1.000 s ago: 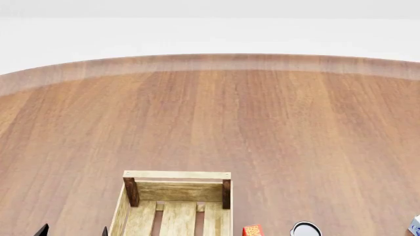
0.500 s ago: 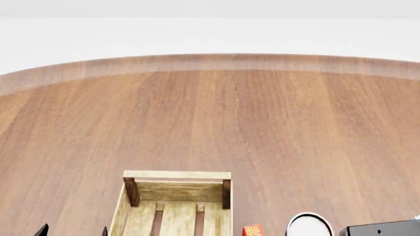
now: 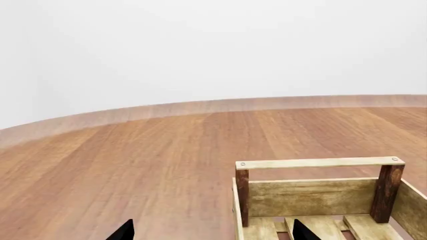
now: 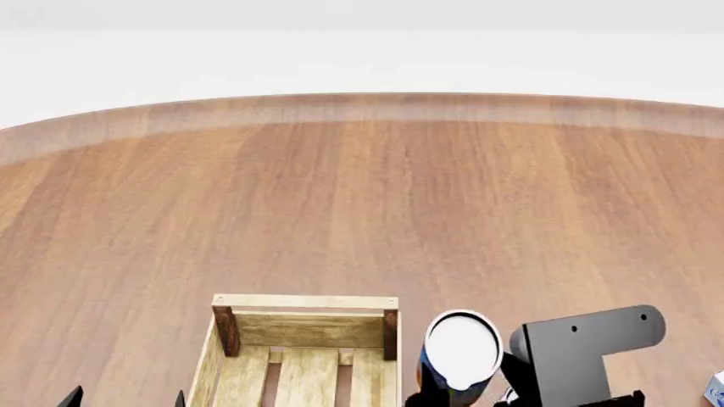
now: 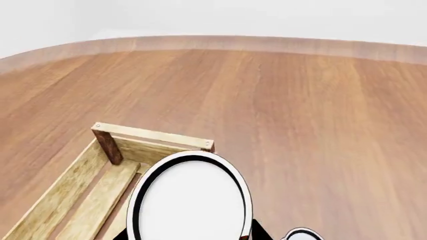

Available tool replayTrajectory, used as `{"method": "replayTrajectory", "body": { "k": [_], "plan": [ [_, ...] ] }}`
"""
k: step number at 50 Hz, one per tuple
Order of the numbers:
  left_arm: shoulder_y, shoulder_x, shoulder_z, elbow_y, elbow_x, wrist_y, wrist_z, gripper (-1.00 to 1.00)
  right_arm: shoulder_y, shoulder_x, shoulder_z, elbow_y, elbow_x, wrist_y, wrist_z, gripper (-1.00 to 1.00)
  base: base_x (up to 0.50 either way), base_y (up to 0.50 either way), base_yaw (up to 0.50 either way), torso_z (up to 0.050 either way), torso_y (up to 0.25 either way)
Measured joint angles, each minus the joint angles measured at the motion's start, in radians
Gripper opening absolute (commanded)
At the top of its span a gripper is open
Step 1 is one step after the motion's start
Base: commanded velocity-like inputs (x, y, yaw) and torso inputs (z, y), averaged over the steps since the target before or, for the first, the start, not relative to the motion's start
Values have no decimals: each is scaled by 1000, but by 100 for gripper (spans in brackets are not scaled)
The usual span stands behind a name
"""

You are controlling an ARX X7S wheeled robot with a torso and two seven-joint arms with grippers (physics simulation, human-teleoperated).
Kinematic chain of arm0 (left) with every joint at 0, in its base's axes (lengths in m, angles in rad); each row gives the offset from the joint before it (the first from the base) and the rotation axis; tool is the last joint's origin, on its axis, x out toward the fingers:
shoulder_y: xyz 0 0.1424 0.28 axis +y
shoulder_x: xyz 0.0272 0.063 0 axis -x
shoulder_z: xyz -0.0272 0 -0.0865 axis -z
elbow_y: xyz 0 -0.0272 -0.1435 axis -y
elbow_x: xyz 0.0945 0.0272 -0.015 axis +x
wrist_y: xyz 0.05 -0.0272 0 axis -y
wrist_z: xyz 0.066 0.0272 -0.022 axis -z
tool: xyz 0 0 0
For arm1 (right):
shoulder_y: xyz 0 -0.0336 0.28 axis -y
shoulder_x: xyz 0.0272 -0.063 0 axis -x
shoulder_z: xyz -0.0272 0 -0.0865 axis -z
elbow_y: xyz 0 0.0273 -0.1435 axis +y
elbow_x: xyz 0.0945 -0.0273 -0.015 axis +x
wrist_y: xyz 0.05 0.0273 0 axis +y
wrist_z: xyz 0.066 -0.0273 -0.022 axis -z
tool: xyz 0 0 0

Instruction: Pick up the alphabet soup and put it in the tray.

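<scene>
The alphabet soup [image 4: 462, 348] shows its plain white top and a strip of dark blue side. It is held up off the table just right of the tray's far right corner. My right gripper [image 4: 476, 392] is shut on it, its black body to the can's right. In the right wrist view the can's white top [image 5: 190, 200] fills the foreground, over the tray's corner [image 5: 153, 136]. The tray [image 4: 305, 303] is a light-wood crate with dark corner posts. My left gripper [image 4: 125, 398] is open and empty, left of the tray; its wrist view shows one tip [image 3: 123, 231] over the table and one over the tray [image 3: 313, 163].
The wide round wooden table [image 4: 362, 203] stretches away to a white wall. A blue-and-white item [image 4: 715, 390] peeks in at the right edge. The white top of a second can [image 5: 303, 235] shows beside the held can.
My right gripper has come up into the head view with the can, moving left toward the tray's right side. The can now hides the red item. The left gripper and the tray have not moved.
</scene>
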State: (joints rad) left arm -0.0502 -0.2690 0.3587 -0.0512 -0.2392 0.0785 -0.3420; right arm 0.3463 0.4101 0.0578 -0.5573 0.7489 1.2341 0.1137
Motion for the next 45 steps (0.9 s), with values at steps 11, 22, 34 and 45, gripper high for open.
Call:
{"method": "replayTrajectory", "body": {
  "k": [11, 22, 34, 45],
  "plan": [
    [-2, -2, 3, -1, -3, 1, -2, 100, 56, -22, -68, 74, -28, -36, -14, -100, 0, 0, 0, 0, 0],
    [-2, -5, 5, 0, -7, 0, -5, 100, 99, -45, -152, 174, -76, -107, -48, -100, 0, 0, 0, 0, 1],
    [-2, -8, 8, 0, -10, 2, -7, 100, 131, -74, -239, 277, -130, -187, -83, -100, 0, 0, 0, 0, 1],
    [-2, -10, 11, 2, -13, 3, -10, 100, 170, -104, -302, 354, -157, -223, -106, -100, 0, 0, 0, 1, 1]
  ]
}}
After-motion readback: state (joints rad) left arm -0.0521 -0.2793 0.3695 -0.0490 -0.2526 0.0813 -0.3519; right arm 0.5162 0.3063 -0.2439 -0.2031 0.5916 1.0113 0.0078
